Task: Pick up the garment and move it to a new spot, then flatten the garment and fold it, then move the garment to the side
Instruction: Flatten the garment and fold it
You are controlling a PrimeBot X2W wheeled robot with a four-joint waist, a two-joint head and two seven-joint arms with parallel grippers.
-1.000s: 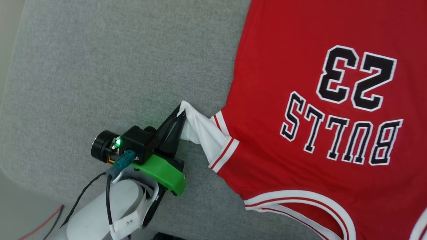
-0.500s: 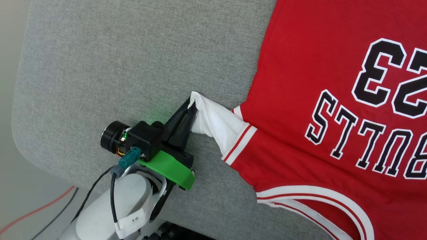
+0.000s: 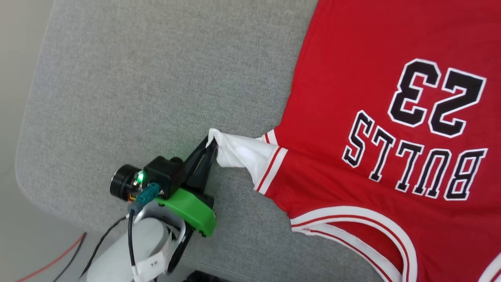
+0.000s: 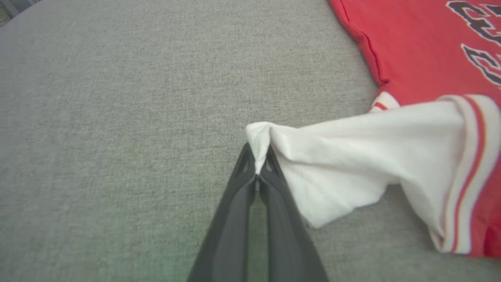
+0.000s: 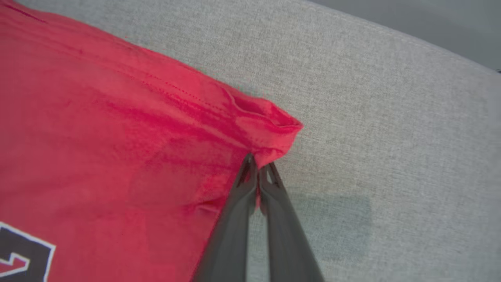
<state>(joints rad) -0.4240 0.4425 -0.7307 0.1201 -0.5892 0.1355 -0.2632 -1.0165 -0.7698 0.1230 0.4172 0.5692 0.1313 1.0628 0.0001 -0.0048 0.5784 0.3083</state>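
Red garment (image 3: 372,39) lies flat, print side up, on the grey padded surface (image 3: 156,78), taking the right half of the head view, "BULLS 23" upside down. Lower left of centre, the left gripper (image 3: 211,143) has its jaws pressed together on the tip of the white sleeve (image 3: 238,154), which is drawn out leftward from the red body. In the right wrist view, mid-frame, the right gripper (image 5: 258,164) is closed too, pinching a red hem corner of the garment, with cloth bunched just above its tips.
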